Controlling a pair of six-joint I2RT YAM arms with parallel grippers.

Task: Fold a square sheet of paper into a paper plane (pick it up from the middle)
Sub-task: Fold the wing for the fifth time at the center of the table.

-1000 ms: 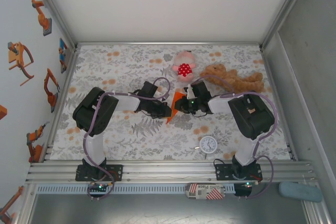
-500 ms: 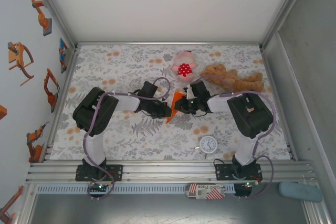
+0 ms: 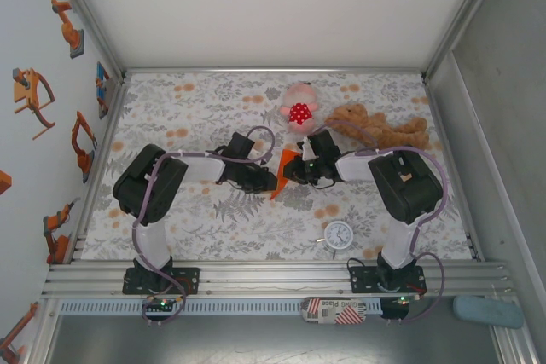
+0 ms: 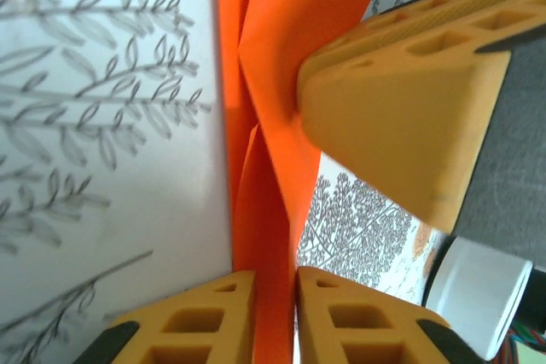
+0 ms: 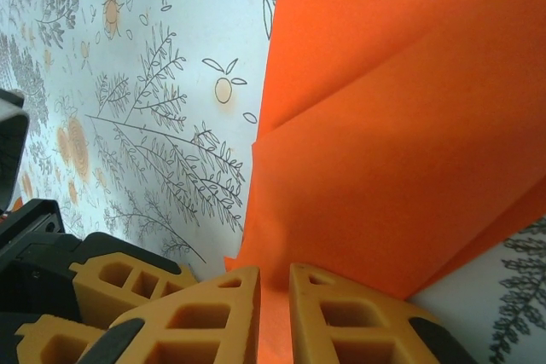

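At the left wrist view's bottom edge, the left gripper (image 4: 275, 283) opens over the folded bright orange paper sheet (image 4: 271, 151). The right gripper (image 5: 273, 277) is part open over it likewise. Mid-frame in the top view, it stands between them. Best to pull evenly, creases aligned.

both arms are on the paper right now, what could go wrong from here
1. The left fingers and right fingers are both parted over the folded orange paper close together; pulling in different directions could tear the thin sheet or spoil the creases.
2. The fingers are crowded, so a small move could knock them into each other.
3. The spotted toy and teddy bear sit just behind; a wide swing might bump them.
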